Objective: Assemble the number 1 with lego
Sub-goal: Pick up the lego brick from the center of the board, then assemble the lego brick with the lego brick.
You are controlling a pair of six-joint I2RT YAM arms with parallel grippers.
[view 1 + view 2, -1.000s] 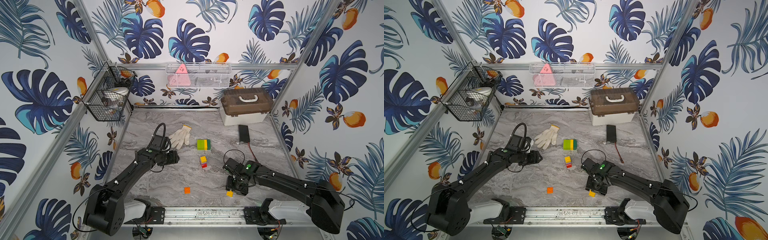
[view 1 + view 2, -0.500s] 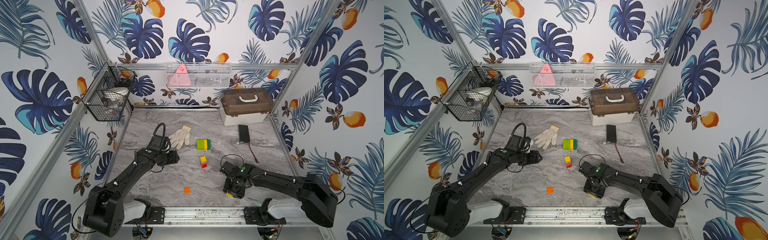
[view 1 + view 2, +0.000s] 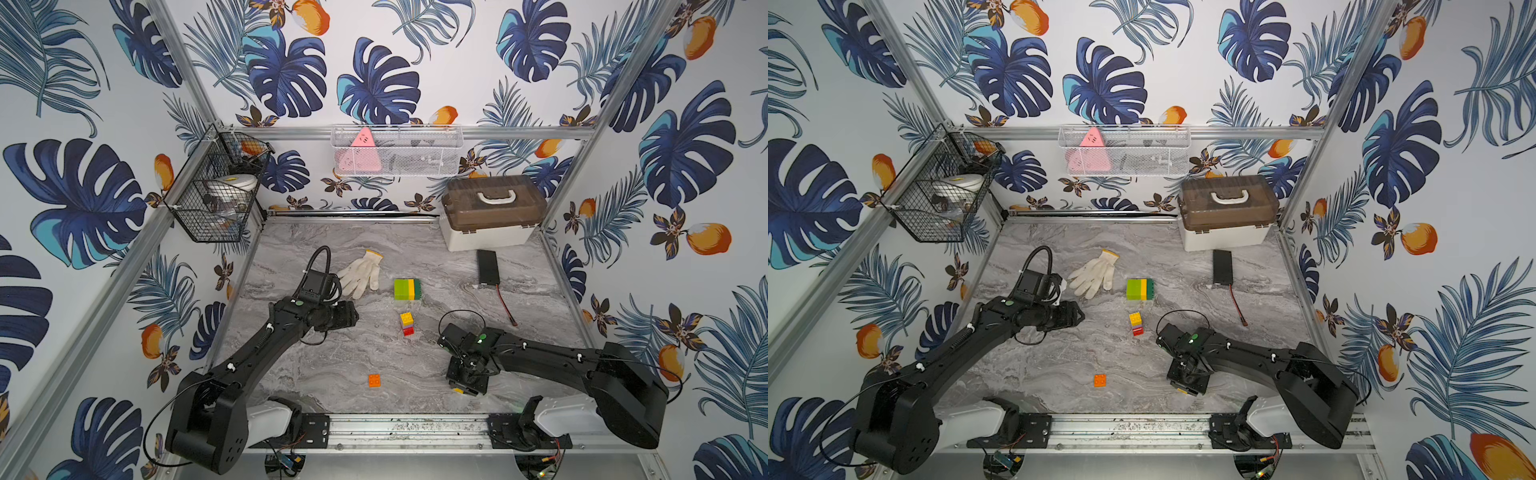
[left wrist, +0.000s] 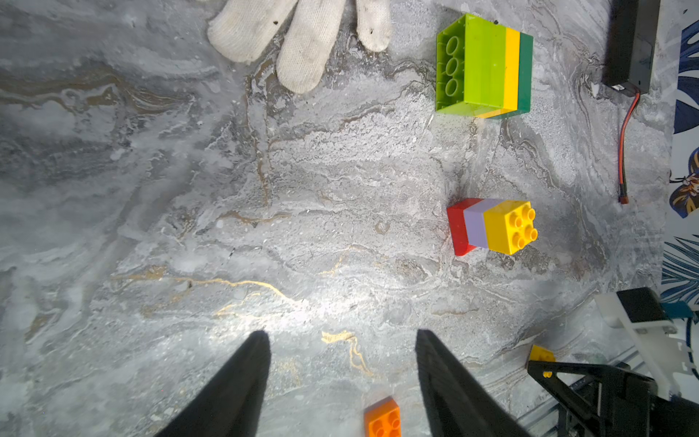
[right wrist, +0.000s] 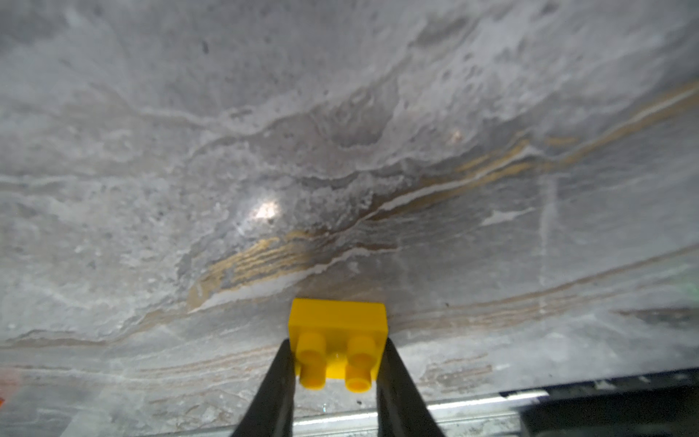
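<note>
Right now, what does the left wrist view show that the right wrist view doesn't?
Only left wrist: the glove, the layered block, the column standing upright, the orange brick, the black box, and the left gripper, open with nothing held.
Only right wrist: the grip up close, with the right gripper shut on the yellow brick, a finger against each side.
Both: that yellow brick, the right gripper and the marble table.

On the tabletop [image 3: 332, 361] the glove [image 3: 360, 274] lies left of the wide brick stack [image 3: 407, 289]; the narrow stack [image 3: 407, 323] stands before it, a loose brick [image 3: 374, 380] nearer.
</note>
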